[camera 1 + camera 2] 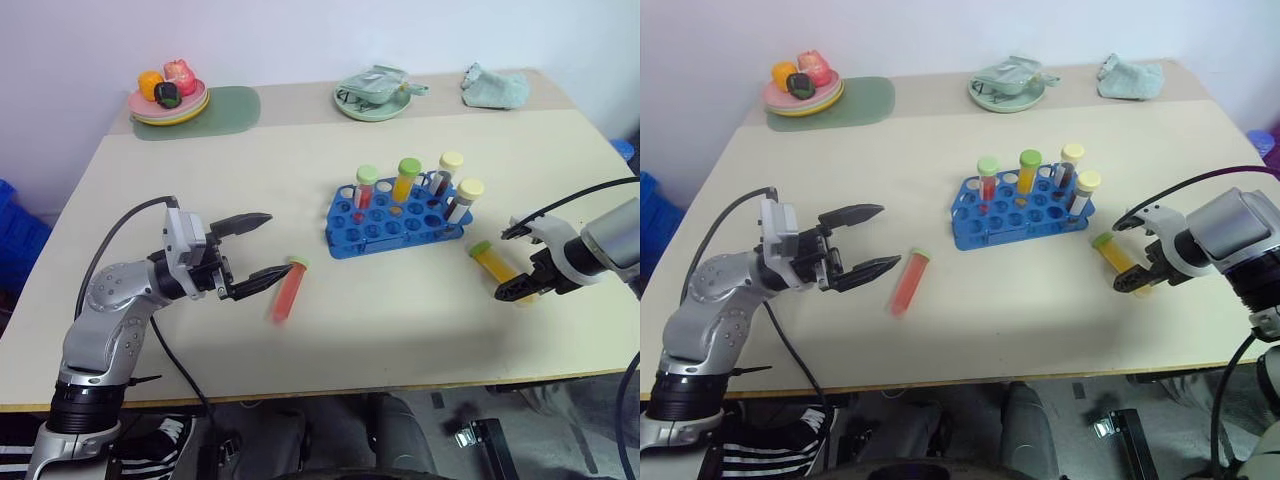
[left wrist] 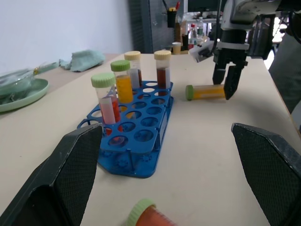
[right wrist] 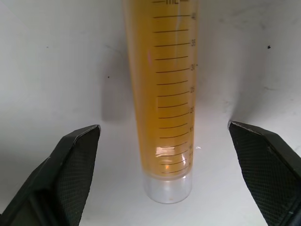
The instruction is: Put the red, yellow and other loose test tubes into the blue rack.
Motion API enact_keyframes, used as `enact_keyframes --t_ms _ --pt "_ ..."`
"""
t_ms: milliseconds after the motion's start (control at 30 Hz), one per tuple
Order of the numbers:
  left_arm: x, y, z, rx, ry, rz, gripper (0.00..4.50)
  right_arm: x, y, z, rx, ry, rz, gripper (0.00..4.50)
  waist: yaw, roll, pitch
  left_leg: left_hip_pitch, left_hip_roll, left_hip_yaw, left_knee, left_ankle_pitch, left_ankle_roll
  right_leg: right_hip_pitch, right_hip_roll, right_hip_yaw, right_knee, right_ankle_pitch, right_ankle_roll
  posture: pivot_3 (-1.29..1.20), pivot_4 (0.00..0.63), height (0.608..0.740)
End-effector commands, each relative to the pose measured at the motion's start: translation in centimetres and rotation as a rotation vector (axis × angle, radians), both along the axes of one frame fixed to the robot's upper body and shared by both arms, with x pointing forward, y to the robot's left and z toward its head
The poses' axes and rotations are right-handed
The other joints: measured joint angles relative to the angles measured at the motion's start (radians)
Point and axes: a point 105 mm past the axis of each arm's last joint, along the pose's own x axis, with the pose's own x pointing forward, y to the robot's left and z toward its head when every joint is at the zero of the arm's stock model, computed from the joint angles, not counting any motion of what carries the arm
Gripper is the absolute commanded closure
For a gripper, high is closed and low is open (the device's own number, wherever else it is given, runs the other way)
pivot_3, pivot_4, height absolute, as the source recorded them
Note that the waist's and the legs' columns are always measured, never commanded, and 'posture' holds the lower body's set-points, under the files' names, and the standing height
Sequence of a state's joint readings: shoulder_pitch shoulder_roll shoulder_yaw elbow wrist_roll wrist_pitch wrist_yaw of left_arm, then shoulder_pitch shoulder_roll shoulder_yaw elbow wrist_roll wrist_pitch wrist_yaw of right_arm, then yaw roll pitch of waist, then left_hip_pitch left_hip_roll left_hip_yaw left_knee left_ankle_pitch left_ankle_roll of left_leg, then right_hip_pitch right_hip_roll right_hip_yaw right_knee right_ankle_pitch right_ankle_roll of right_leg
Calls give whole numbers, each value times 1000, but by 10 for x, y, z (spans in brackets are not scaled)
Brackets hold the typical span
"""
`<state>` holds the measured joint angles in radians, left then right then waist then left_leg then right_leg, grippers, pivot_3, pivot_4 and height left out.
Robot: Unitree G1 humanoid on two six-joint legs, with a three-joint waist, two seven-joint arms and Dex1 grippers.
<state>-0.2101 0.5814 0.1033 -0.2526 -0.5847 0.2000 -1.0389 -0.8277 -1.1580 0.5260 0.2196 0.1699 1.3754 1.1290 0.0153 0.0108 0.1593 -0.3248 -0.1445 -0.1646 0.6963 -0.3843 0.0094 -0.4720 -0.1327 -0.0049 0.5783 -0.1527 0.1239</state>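
The blue rack [image 1: 346, 240] stands mid-table with several capped tubes upright in it. A loose red tube [image 1: 285, 292] with a light-green cap lies flat to the rack's left. My left gripper [image 1: 262, 248] hovers open just left of that tube's cap, holding nothing. A loose yellow tube [image 1: 488, 258] with a green cap lies flat to the rack's right. My right gripper [image 1: 512, 262] points down over its bottom end. In the right wrist view the yellow tube [image 3: 162, 70] lies between the open fingers [image 3: 70, 160], with a gap on each side.
At the back left a plate of toy fruit [image 1: 168, 98] rests on a green mat [image 1: 225, 108]. A green plate [image 1: 372, 98] and a crumpled green cloth [image 1: 495, 85] sit at the back. The table's right edge runs close to my right arm.
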Motion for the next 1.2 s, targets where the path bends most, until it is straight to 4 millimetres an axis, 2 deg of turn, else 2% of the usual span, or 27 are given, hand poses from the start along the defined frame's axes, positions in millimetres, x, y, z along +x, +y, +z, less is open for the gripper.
enact_keyframes --t_ms 33,100,367,567,800,933,1200 --pt "-4 -1 10 -9 -40 -10 0 2 2 2 12 -27 -1 1647 0 0 0 0 0 0 0 0 0 0 0 0 0 0 0 0 150 740" --pt "-4 0 10 -8 -39 -9 0 2 3 1 3 -29 16 2669 0 0 0 0 0 0 0 0 0 0 0 0 0 0 0 0 150 740" --pt "-3 1 11 -7 -41 -7 0 -5 4 0 -3 -15 53 2669 0 -1 0 1 0 0 0 0 0 1 0 0 0 0 0 0 150 740" --pt "-1 3 11 -4 -43 -6 0 -26 13 11 51 30 178 2669 13 0 0 0 0 0 0 0 0 0 0 0 0 0 0 0 150 740" --pt "3 1 13 -2 -48 -18 0 -4 5 13 35 -67 47 2669 22 0 0 0 0 1 1 0 0 1 0 0 0 1 0 0 150 740" --pt "4 2 13 2 -49 -17 0 -3 13 12 50 -66 54 2669 25 0 0 0 0 1 1 0 0 0 0 0 0 2 0 0 150 740" --pt "3 2 12 3 -47 -13 0 6 13 8 15 -99 29 2669 24 -1 0 0 0 1 1 0 0 0 0 0 0 2 0 0 150 740"
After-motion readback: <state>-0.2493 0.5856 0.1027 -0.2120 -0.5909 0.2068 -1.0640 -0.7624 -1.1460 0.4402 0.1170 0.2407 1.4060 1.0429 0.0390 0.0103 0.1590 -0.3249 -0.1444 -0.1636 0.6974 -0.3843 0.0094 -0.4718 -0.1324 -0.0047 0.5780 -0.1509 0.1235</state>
